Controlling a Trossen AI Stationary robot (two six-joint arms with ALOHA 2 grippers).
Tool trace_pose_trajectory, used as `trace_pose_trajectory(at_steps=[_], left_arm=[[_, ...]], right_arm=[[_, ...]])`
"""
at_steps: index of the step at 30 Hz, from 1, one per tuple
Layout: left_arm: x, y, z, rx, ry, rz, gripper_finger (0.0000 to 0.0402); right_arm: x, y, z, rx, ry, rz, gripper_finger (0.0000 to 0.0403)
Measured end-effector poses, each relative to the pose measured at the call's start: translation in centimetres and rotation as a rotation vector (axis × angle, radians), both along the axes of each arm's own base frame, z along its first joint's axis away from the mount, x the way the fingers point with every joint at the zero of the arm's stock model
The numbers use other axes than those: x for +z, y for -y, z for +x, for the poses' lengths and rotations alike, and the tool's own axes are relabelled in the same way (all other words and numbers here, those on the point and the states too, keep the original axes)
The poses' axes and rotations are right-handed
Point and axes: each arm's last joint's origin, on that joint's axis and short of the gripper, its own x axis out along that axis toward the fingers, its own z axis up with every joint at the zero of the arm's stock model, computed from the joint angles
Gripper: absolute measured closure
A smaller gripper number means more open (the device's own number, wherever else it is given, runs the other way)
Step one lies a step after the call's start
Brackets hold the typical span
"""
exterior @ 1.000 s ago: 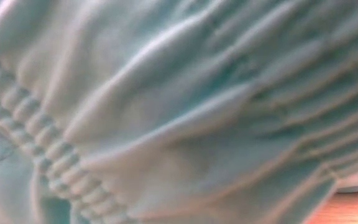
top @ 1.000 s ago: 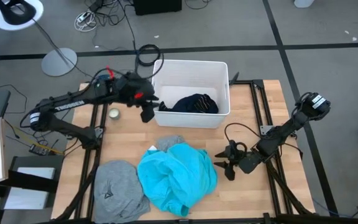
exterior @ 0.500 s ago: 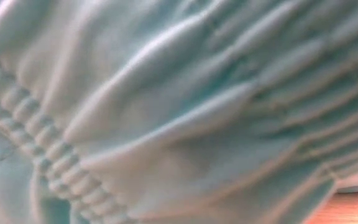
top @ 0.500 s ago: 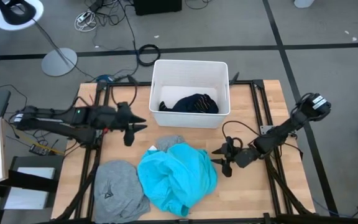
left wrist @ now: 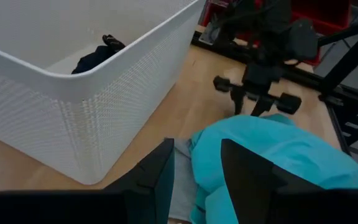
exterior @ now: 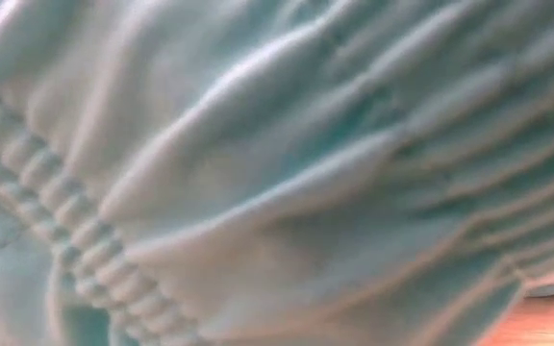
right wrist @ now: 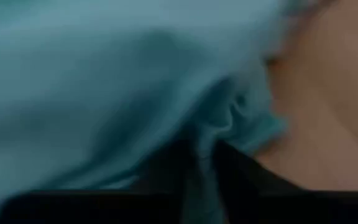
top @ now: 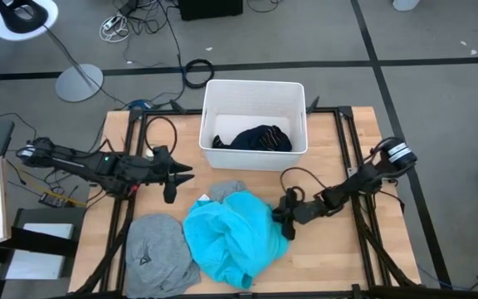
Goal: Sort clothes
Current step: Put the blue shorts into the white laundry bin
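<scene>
A large turquoise garment [top: 237, 237] lies heaped at the table's near middle and fills the low view [exterior: 277, 173]. A small grey piece [top: 226, 191] pokes out from under its far edge. A grey shirt [top: 158, 257] lies to its left. The white bin [top: 256, 87] at the far middle holds a dark navy garment [top: 256, 138]. My right gripper [top: 283, 220] is at the turquoise garment's right edge, shut on it. My left gripper [top: 173, 176] hovers open between the bin and the grey shirt, touching nothing. My right gripper pinches a fold at the turquoise garment's right edge [right wrist: 199, 149] between its two fingers [right wrist: 235, 171]. It comes in low from the table's right side. The rest of the garment lies heaped on the table.
Black frame rails [top: 348, 149] run along both sides of the wooden top. Bare wood [top: 338, 178] shows right of the bin and beyond the right gripper. The bin's near wall [left wrist: 73, 118] stands close ahead of my left gripper.
My left gripper has drawn back from the bin's left wall toward the table's left and near edges, still open. My right gripper has slid toward the table's left onto the turquoise garment's right edge, and its fingers have closed on the cloth.
</scene>
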Motion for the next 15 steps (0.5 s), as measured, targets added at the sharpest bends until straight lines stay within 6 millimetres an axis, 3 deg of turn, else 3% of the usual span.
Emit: trace_pose_trajectory(at_steps=[1,3,9,15], left_arm=[[0.0,0.0,0.0,-0.001,0.004,0.001,0.0264],[0.1,0.0,0.1,-0.002,0.015,0.001,0.0264],[0.0,0.1,0.0,-0.008,0.002,0.001,0.0264],[-0.4,0.6,-0.3,-0.03,-0.044,-0.021,0.0264]], right_arm=[[0.2,-0.1,0.5,0.034,0.004,-0.015,0.0362],[1.2,-0.2,1.7,0.087,0.04,-0.073,0.0387],[5.7,0.5,4.0,0.145,0.059,-0.231,0.0398],[10.4,2.0,4.3,0.137,0.028,-0.3,0.04]])
